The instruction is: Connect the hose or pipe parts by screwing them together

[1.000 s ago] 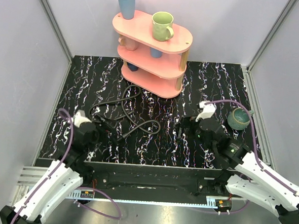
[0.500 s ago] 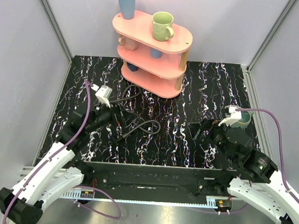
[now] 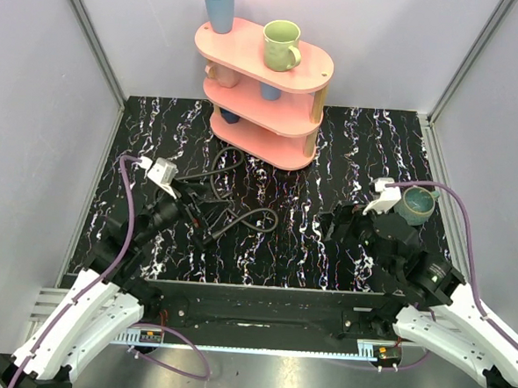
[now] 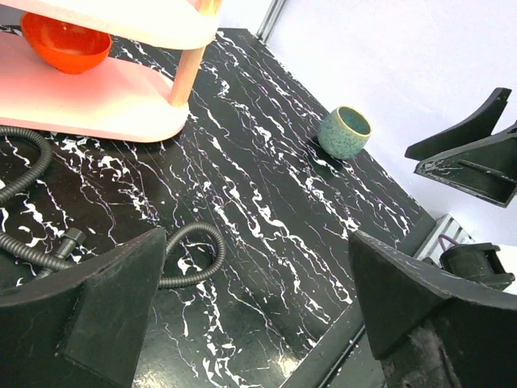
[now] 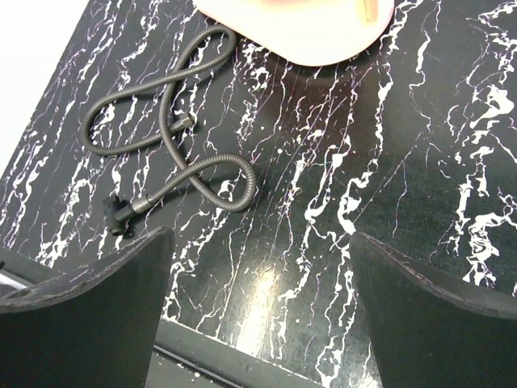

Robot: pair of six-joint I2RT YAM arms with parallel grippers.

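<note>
The hose parts (image 3: 234, 195) are thin black flexible lengths lying in loops on the dark marbled table, left of centre and in front of the shelf. The right wrist view shows the loops (image 5: 166, 121) and a black end fitting (image 5: 123, 212) at the near left. My left gripper (image 3: 193, 211) hovers open just left of the loops; a hose curve (image 4: 196, 252) and a small connector (image 4: 69, 240) lie beside its left finger (image 4: 89, 315). My right gripper (image 3: 332, 225) stands open to the right of the hose, nothing between its fingers (image 5: 89, 323).
A pink three-tier shelf (image 3: 262, 87) stands at the back with a green mug (image 3: 280, 44), a blue cup (image 3: 219, 5) and an orange bowl (image 4: 65, 40). A teal cup (image 3: 414, 205) sits by the right arm. Grey walls enclose the table; a black rail (image 3: 261, 304) runs along its near edge.
My left arm swung forward and right toward the hose loops, then drew back a little. The right gripper shifted to the right and came partly back.
</note>
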